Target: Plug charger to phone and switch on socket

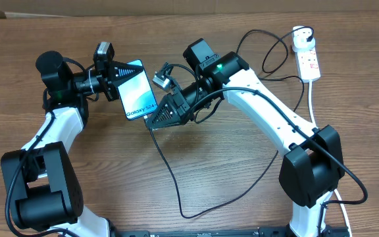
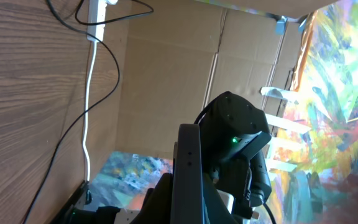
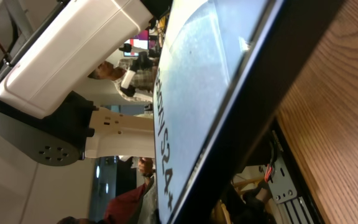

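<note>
My left gripper [image 1: 120, 83] is shut on the upper end of the phone [image 1: 137, 93] and holds it tilted above the table, cyan screen up and the "Galaxy" text at its lower end. In the left wrist view the phone [image 2: 188, 177] shows edge-on. My right gripper [image 1: 155, 120] sits against the phone's lower end, shut on the charger's tip, which is hidden. The thin black charger cable [image 1: 170, 174] hangs from it and loops over the table. In the right wrist view the phone [image 3: 197, 81] fills the middle of the frame. The white socket [image 1: 308, 60] lies far right with a white plug [image 1: 301, 31] in it.
The socket's white cord [image 1: 312, 105] runs down the right side past the right arm's base [image 1: 310, 172]. Loops of black cable [image 1: 268, 52] lie left of the socket. The left arm's base [image 1: 39, 187] stands at the lower left. A cardboard wall [image 2: 166, 81] borders the table.
</note>
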Robot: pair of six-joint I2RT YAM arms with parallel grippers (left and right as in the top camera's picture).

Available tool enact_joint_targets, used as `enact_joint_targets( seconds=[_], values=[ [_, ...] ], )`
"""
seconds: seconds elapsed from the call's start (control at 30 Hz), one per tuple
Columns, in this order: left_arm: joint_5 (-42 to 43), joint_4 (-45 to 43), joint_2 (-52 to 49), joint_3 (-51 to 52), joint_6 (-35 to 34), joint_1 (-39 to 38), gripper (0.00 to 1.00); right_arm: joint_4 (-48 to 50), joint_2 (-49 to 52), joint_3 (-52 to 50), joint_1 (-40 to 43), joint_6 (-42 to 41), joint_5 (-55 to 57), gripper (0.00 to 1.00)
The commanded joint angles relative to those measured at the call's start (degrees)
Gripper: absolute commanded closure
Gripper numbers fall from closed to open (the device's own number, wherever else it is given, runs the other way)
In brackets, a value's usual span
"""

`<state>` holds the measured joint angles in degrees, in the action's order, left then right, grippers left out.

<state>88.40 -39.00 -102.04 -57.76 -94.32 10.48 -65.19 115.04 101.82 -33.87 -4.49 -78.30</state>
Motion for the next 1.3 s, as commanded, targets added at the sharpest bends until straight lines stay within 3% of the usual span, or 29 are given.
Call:
enact_joint_targets(
  seconds=[0.0,1.27],
  values=[
    [1.9,-0.4,0.2,-1.4,-0.4,-0.4,0.96,0.5,0.5,0.1,-0.5,-0.2,0.2,0.96],
    [2.1,-0.5,0.2,-1.4,3.3,-0.3,0.96,1.4,0.5,0.1,-0.5,-1.5,-1.2,0.97]
  ],
)
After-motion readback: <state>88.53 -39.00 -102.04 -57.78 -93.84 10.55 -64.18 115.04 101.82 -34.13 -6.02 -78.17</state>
